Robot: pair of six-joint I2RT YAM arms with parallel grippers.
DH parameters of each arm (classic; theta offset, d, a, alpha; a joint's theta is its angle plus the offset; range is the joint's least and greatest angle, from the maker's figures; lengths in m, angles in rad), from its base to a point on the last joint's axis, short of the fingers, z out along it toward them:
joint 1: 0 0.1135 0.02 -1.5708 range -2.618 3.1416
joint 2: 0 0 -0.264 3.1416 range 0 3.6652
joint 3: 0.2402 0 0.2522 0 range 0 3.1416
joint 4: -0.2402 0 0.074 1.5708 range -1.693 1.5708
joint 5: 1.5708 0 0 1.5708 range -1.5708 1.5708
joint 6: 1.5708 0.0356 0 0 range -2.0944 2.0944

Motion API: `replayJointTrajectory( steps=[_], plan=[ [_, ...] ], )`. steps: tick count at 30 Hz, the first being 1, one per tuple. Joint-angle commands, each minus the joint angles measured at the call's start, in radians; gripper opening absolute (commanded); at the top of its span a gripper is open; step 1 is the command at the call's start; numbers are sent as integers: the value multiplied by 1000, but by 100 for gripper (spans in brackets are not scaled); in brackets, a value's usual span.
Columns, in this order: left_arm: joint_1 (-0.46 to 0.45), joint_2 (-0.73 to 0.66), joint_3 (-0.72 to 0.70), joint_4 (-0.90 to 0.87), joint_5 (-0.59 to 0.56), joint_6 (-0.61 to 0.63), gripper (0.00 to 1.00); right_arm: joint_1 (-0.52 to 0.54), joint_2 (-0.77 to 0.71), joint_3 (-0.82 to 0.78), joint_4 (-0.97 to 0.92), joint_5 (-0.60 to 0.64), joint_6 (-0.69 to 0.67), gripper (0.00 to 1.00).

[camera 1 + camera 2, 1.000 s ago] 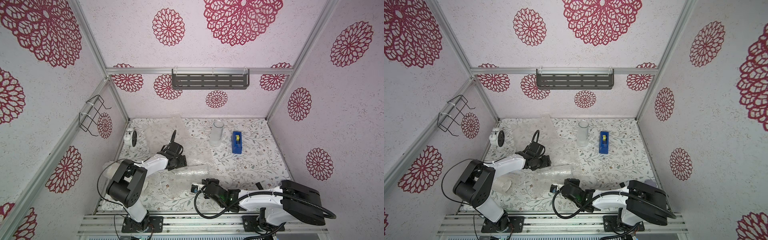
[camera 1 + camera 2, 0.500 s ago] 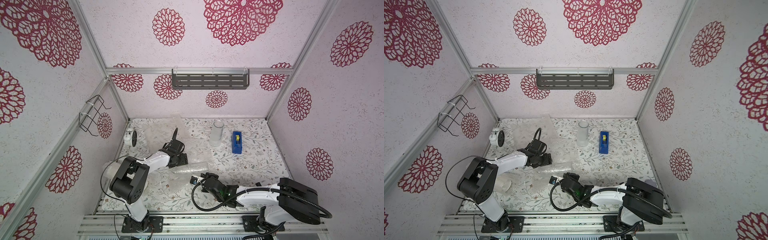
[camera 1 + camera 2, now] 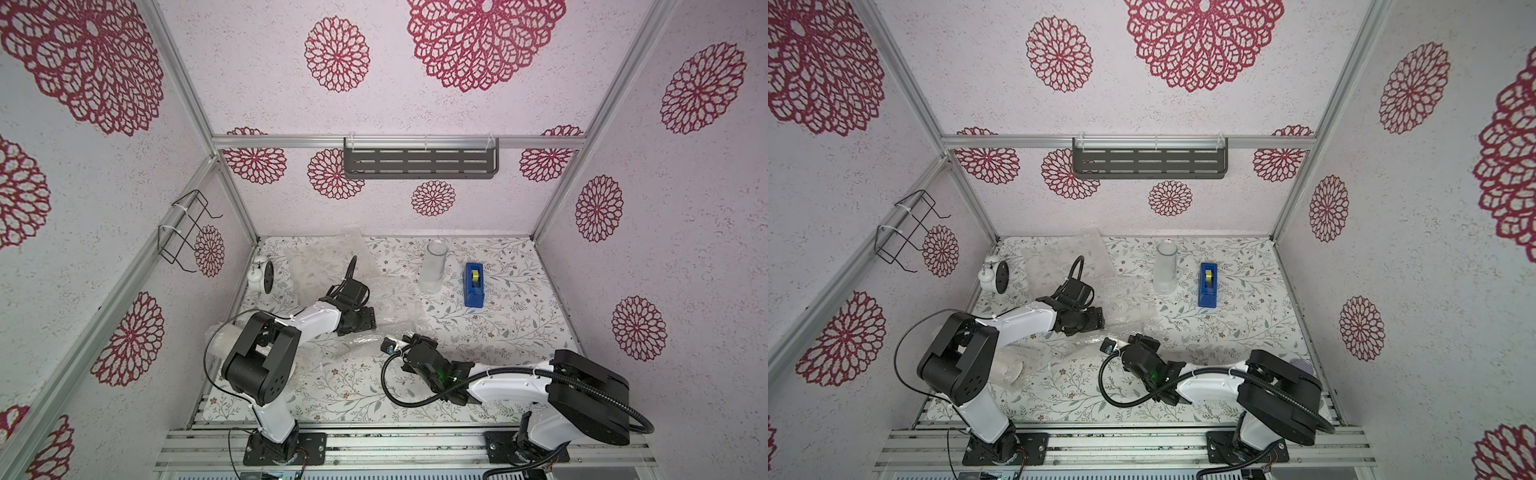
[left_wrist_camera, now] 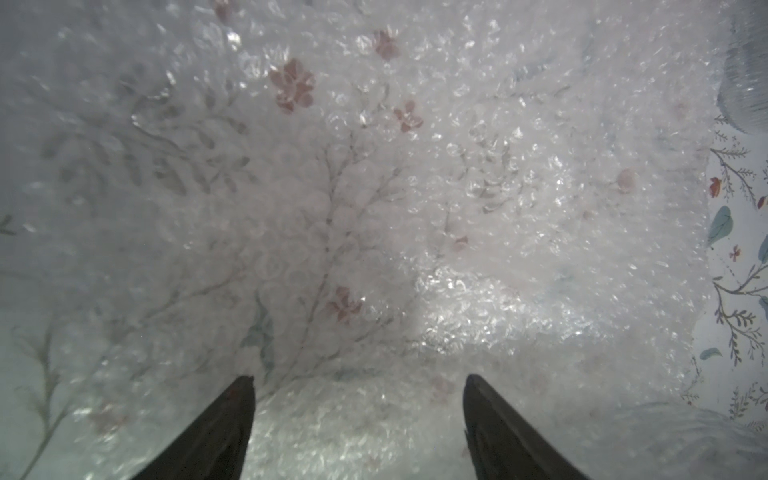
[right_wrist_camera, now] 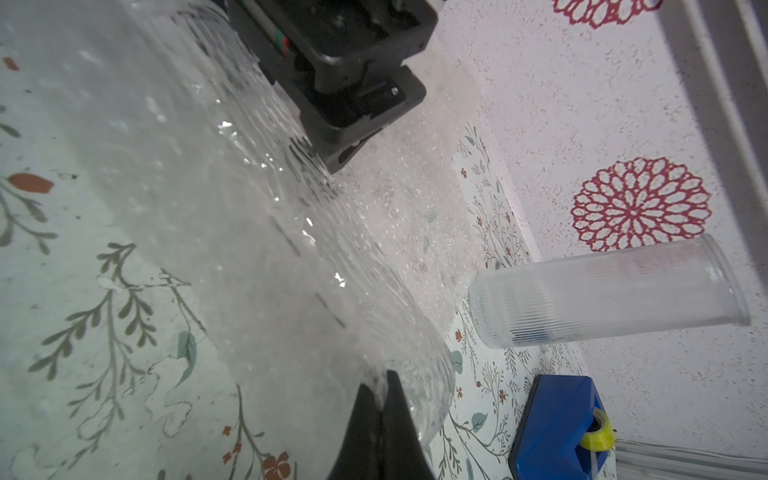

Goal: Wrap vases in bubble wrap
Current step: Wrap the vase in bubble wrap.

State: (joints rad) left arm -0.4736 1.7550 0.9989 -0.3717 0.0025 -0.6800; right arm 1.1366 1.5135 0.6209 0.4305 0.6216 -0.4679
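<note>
Loose fold of clear bubble wrap (image 4: 374, 166), one edge at tight-closed right gripper (image 5: 380, 384), length stretching toward wide-spread left gripper (image 4: 359, 377).

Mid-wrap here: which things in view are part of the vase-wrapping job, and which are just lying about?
Job: clear ribbed vase, standing upright; bubble wrap sheets, an edge pinched by right gripper.
Lying about: blue tape dispenser; white alarm clock; wire rack and grey shelf on the walls.
</note>
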Motion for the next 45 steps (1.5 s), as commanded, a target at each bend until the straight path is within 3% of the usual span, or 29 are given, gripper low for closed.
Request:
replayJointTrajectory(
  steps=[1, 10, 20, 36, 45],
  plan=[
    [-7, 0, 17, -3, -13, 20, 81, -16, 14, 33, 47, 49, 30, 2],
    [-7, -7, 12, -1, -14, 20, 81, -42, 30, 41, 65, 33, 39, 36],
    [-7, -14, 14, -6, -18, 23, 81, -89, 39, 48, 50, -30, 79, 58],
    [-7, -21, 10, -3, -18, 25, 81, -139, 25, 65, 62, -94, 112, 75],
    [-7, -26, 9, -8, -21, 28, 81, -189, -94, 8, 50, -307, 121, 78]
  ],
)
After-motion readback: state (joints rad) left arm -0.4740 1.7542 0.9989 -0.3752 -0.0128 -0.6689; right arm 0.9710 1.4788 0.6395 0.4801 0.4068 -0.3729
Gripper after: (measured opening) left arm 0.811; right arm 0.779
